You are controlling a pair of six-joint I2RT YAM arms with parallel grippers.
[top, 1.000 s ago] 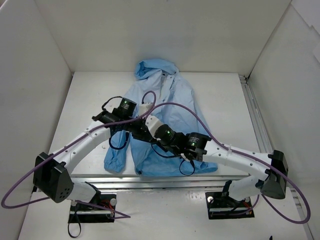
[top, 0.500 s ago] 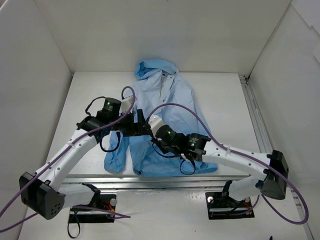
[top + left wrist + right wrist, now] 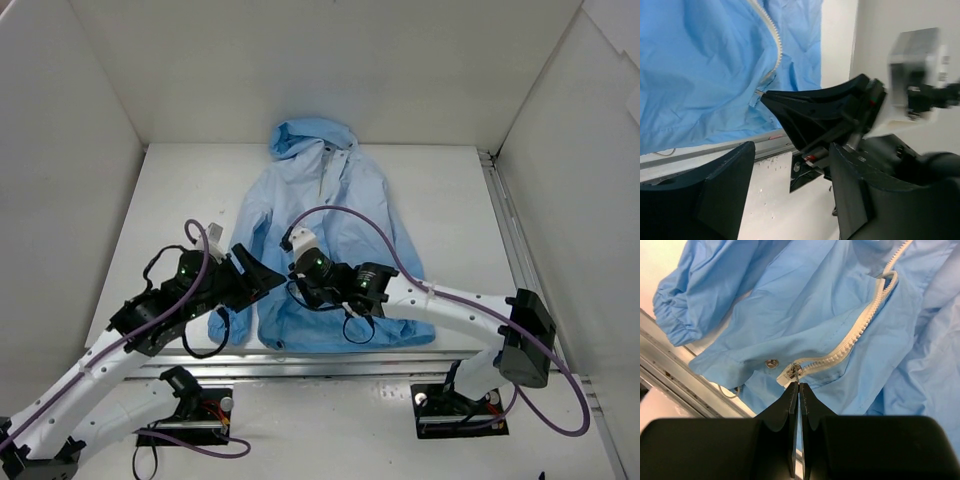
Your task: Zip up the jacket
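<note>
The light-blue jacket (image 3: 335, 215) lies flat on the white table, hood at the far end. Its white zipper (image 3: 860, 325) gapes open above a metal slider (image 3: 793, 372) close to the hem. My right gripper (image 3: 799, 386) is shut on the slider's pull tab, just above the hem; from above it sits over the jacket's lower left front (image 3: 300, 285). The left gripper (image 3: 262, 275) hovers off the jacket's near left side, beside the sleeve cuff. Its fingers (image 3: 725, 190) are open with nothing between them, and its view shows the right gripper's black fingers (image 3: 805, 107) at the zipper.
A metal rail (image 3: 330, 358) runs along the table's near edge just below the hem. A snap (image 3: 772, 363) sits beside the slider. White walls enclose the table on three sides. Purple cables (image 3: 345, 212) loop over the jacket.
The left gripper has opened and drawn back toward the near left, away from the jacket's front. The right gripper stays shut at the slider and has shifted slightly left.
</note>
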